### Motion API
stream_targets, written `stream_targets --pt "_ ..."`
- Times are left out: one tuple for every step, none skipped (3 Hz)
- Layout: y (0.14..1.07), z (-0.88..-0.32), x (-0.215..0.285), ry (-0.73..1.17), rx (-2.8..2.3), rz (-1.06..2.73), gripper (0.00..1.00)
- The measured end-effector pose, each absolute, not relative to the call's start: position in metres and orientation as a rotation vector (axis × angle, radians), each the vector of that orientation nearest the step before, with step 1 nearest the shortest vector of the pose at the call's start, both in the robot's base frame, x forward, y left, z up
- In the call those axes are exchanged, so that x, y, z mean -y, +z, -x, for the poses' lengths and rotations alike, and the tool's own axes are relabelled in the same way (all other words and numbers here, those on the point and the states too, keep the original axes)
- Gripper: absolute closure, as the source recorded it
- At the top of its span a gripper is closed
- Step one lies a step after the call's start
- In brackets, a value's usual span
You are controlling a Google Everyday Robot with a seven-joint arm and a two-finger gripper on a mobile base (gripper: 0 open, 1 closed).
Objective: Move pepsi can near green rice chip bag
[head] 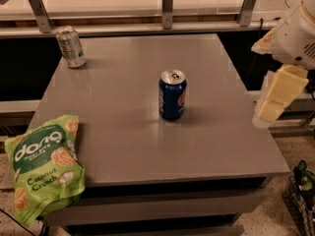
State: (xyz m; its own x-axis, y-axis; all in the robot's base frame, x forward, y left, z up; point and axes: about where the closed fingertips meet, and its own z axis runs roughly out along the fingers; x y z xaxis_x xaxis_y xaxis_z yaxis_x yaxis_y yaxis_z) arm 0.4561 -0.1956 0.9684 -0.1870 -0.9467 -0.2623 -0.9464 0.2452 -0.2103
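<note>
The pepsi can (172,95), dark blue with a silver top, stands upright near the middle of the grey table (123,141). The green rice chip bag (45,167) lies flat at the table's front left corner, hanging partly over the edge. My gripper (268,109) hangs off the table's right edge, pointing down and to the left. It is to the right of the can, well apart from it, and holds nothing.
A silver-grey can (70,46) stands upright at the table's back left corner. A white counter with metal posts (167,6) runs behind the table. A dark basket (300,195) sits on the floor at the lower right.
</note>
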Motion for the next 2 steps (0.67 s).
stream_targets --pt "0.954 -0.482 0.161 0.098 -2.125 1.769 0.0" --pt "0.944 -0.501 0.131 0.16 -2.032 1.793 0.0"
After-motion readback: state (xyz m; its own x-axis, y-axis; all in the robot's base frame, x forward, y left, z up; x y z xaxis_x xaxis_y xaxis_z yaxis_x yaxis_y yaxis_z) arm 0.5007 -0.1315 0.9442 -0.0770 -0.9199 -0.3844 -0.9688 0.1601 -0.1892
